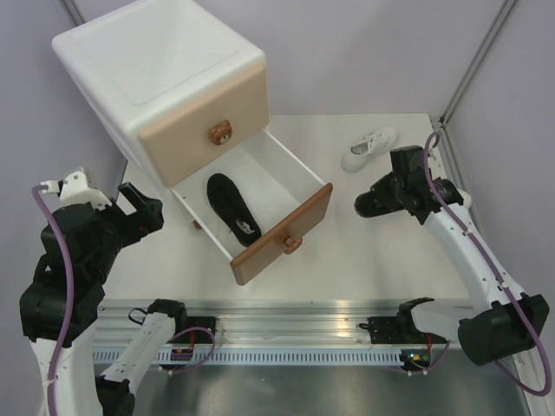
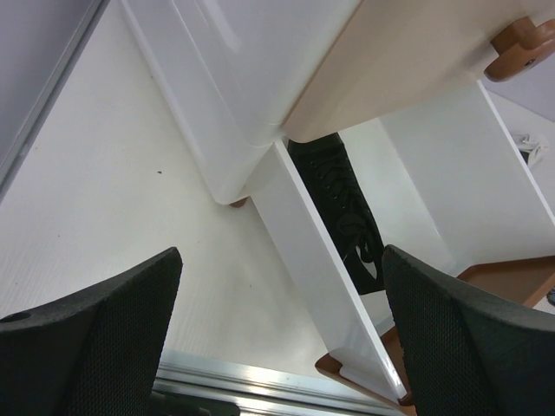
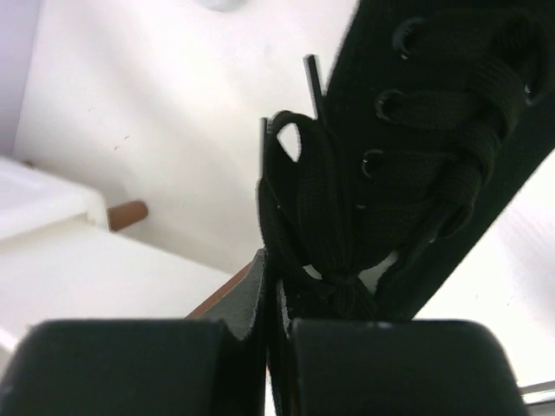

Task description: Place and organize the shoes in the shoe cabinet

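Pinching black shoe [image 3: 451, 130] by its laces in right gripper [image 3: 275, 299]; holding left gripper [image 2: 282, 260] wide, open drawer [image 2: 312, 286] just ahead.

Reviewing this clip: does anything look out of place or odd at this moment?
Yes. The right pincer seems shut on the laces of the held black shoe, not its body: a thin-looking grip. Two white sneakers lie on the table, right of the open lower drawer, which holds the other black shoe.
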Robot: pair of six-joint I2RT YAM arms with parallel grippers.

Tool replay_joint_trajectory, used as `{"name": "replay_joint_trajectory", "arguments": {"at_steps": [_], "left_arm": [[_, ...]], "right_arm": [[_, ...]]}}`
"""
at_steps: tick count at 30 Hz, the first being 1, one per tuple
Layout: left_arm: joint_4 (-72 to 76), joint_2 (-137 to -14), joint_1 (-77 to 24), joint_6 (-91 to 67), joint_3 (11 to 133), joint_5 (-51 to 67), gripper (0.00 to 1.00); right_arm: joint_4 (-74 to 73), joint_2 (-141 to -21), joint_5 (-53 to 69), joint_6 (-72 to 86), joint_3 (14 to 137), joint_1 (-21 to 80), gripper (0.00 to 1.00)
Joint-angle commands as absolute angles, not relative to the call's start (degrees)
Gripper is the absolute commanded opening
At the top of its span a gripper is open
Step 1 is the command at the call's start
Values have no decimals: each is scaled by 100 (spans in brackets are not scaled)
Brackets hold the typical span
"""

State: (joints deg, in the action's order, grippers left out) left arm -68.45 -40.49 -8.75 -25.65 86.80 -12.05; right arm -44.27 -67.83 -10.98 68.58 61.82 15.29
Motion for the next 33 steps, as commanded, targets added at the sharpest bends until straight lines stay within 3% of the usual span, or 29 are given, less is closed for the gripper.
{"name": "replay_joint_trajectory", "arguments": {"at_steps": [1,11,21,33], "left_arm": [[-6592,-4052,-905,-2470,8736,-1519,100],[-6636,-4254,-905,-2294,8930,-1714,100],[-6320,-4061,-905,-2154,8473,-1608,100],[-6047,-4201,-958,-2021,8402,-1749,100]], "right_arm": [[-4209,-6688,-1247,5016,7442,1556,0],[-4043,-7777,-706,2350,9658,2425,0],[-4060,-8885,-212,1328,11046,4086,0],[-3201,-8912,659,1933,10162,4957,0]]}}
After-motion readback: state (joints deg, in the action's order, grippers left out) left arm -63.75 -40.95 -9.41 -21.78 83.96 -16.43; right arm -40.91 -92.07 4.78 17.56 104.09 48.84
